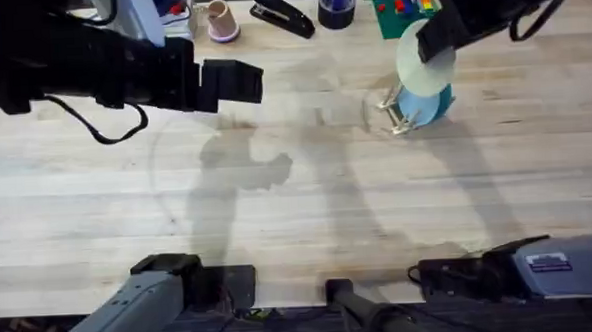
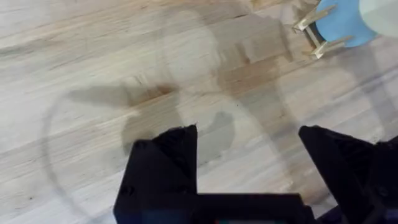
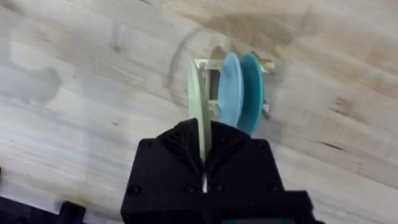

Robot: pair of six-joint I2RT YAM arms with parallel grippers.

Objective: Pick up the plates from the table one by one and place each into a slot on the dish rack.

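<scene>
My right gripper (image 1: 433, 42) (image 3: 204, 134) is shut on the rim of a pale cream-yellow plate (image 1: 422, 62) (image 3: 198, 102). It holds the plate upright just over the dish rack (image 1: 398, 114) (image 3: 208, 64), at the rack's far side. Two teal-blue plates (image 3: 231, 87) (image 3: 252, 92) stand upright in the rack's slots beside it; from overhead they read as a light blue shape (image 1: 430, 106) and a darker teal one. My left gripper (image 1: 244, 83) (image 2: 249, 134) hovers open above the bare table (image 1: 278, 217), well left of the rack (image 2: 311, 28), with nothing between its fingers.
Along the table's far edge sit a pink cup (image 1: 222, 19), a black stapler (image 1: 281, 13), a dark round holder (image 1: 336, 6) and a green baseplate with toy bricks (image 1: 401, 8). Both arm bases stand at the near edge.
</scene>
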